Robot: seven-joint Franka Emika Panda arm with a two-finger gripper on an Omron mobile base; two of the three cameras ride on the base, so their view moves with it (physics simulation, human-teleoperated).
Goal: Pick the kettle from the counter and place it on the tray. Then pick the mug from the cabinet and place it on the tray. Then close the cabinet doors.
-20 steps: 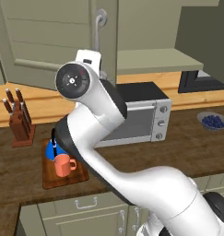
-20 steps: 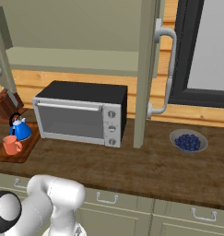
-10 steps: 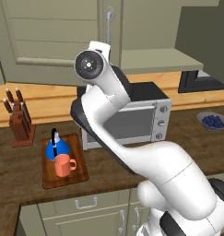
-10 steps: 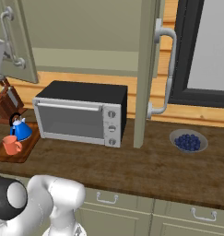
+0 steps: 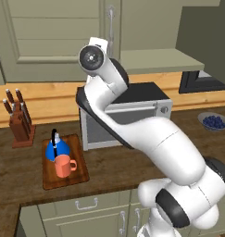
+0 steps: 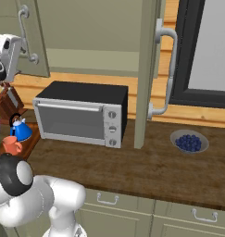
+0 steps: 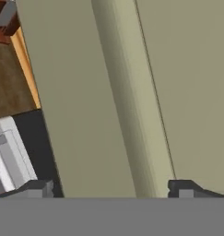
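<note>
Left base view: kettle (image 5: 56,149) and mug (image 5: 64,166) are sitting together on the tray (image 5: 81,174), left of the microwave (image 5: 125,113). The gripper (image 7: 111,188), jaws spread wide and empty, is facing a cabinet door (image 7: 85,101); closing both doors is probably remaining, requiring a push.

The light is soft and even, not too bright and not dim. No lamp can be seen, and no strong beam comes from any side. The arm (image 5: 146,134) has a gentle shine on its round white parts. The kettle (image 5: 56,148) looks a little glossy. Shadows are faint. All pictures look a bit fuzzy and blocky. In the hand view the door (image 7: 109,92) is smooth, with soft edges. Nothing bends at the borders.
</note>
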